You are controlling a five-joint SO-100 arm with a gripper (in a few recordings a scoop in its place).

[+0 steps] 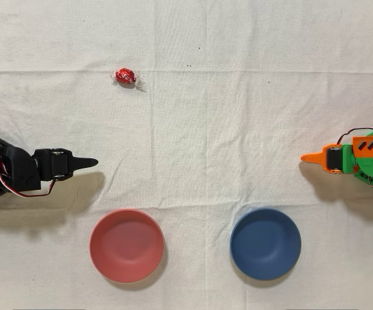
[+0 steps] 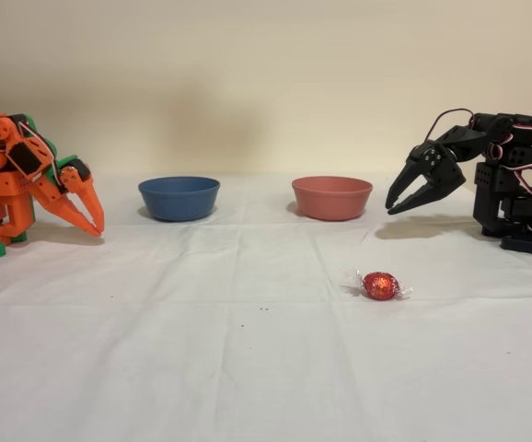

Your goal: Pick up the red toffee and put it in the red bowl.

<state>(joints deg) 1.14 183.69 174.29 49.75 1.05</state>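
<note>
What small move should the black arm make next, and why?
Probably swing the gripper toward the red toffee and lower over it. Its jaws stand slightly apart and hold nothing, hanging above the cloth away from the sweet, and the red bowl holds nothing yet.

Black arm (image 1: pixel 12 171) base cut off at left edge, overhead; orange arm (image 1: pixel 361 158) idle, cut off right.

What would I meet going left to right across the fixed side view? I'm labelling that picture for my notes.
Idle orange arm → blue bowl → red bowl → red toffee, nearer the camera → black arm's gripper, jaws slightly apart and empty, with the arm's body behind it at the right edge.
</note>
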